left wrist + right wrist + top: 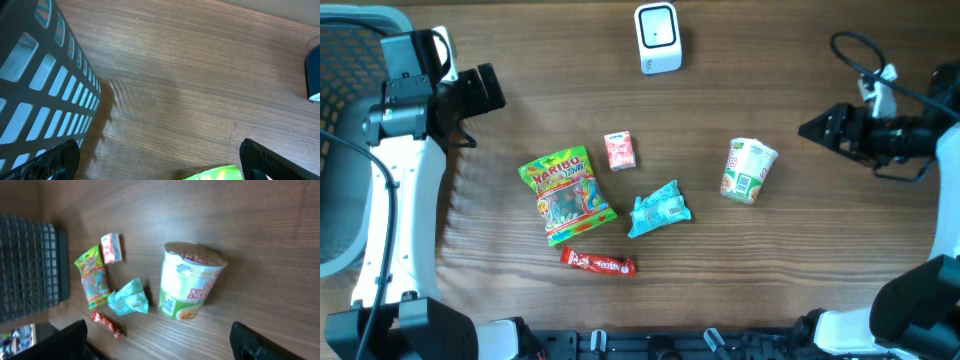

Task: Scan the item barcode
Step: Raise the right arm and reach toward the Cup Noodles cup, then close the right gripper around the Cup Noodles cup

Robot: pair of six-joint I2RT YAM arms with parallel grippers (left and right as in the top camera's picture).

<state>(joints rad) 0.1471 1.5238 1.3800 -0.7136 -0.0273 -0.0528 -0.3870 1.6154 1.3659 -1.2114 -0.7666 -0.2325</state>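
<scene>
Right hand, spread wide and empty, hovers near the noodle cup, not touching it.

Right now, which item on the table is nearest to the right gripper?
The noodle cup; it is close to the right gripper, while the sweets bag, pink pack, blue pack and red bar lie farther away.

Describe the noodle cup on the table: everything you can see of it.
The white-and-green tapered paper instant-noodle cup carries red lettering, a noodle picture and a closed printed lid. It seems to lie on its side, lid end toward the far edge, on the right half of the brown wooden table. Nothing touches it but the tabletop.
</scene>
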